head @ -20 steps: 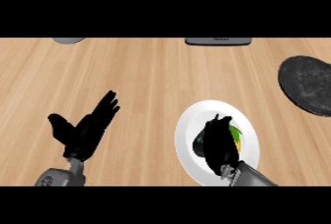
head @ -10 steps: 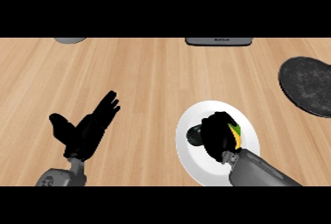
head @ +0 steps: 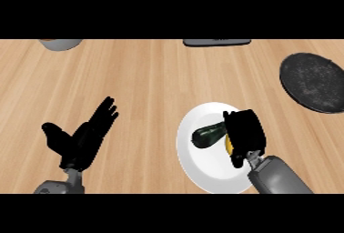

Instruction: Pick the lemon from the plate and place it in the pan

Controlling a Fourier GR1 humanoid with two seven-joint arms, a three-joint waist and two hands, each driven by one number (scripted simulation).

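Since 1 second earlier, the right robot hand (head: pixel 245 134) had stayed over the white plate (head: pixel 201 168), fingers curled round the lemon (head: pixel 229 144) beneath it. Left robot hand (head: pixel 80 136) rested open above the desk (head: pixel 148 77); pan (head: pixel 314 82) lay well beyond.

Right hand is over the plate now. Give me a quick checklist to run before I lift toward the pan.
1. Right hand over the white plate: ok.
2. Lemon enclosed by the fingers: cannot tell, only a yellow sliver shows beneath the hand.
3. Dark green item on the plate out of the grasp: cannot tell, it lies against the hand.
4. Pan unoccupied, at upper right: ok.
5. Left hand open, resting at lower left: ok.
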